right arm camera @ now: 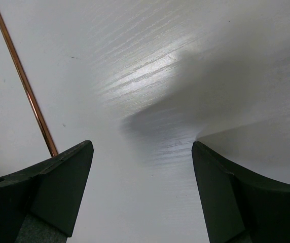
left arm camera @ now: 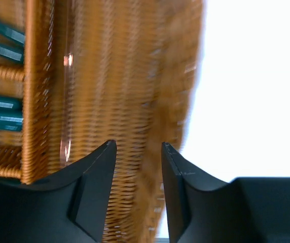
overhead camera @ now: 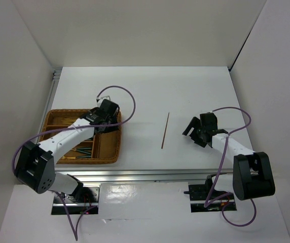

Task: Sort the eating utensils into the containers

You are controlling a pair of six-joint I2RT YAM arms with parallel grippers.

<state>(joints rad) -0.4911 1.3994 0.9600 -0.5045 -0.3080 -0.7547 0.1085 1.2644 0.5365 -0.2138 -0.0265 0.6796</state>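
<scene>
The brown wicker tray sits at the left of the table, with several green-handled utensils lying in its compartments. My left gripper hangs over the tray's far right corner, jaws apart and empty; its wrist view shows the woven wall and green handles in compartments to the left. A thin brown stick lies alone on the white table mid-centre. My right gripper is open and empty, low over the table to the right of the stick.
White walls enclose the table on three sides. A metal rail runs along the near edge by the arm bases. Purple cables loop above both arms.
</scene>
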